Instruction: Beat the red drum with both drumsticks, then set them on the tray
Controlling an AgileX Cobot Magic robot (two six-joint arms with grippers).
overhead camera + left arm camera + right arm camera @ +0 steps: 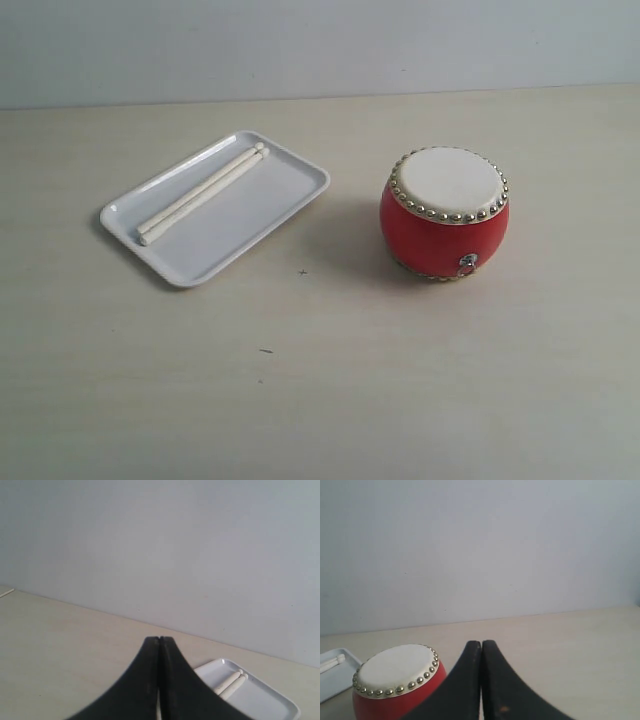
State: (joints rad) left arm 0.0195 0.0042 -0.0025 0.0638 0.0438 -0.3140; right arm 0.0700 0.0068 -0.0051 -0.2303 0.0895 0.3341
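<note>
1. Small barrel-shaped red drum (444, 213), cream skin, brass studs: upright on pale wooden counter (400, 380), right of middle, nearer the far edge. It sits ahead of the right end effector (481, 642), whose fingers are pressed together, empty.
2. Two thin pale cream wooden drumsticks (200, 195): side by side, diagonal in the glossy white rectangular tray (290, 200), toward the far-left corner. They lie ahead of the left end effector (159, 640), likewise closed and empty.
3. End effectors appear in wrist views only; the drum's metal ring handle (468, 262) in the exterior view only.
</note>
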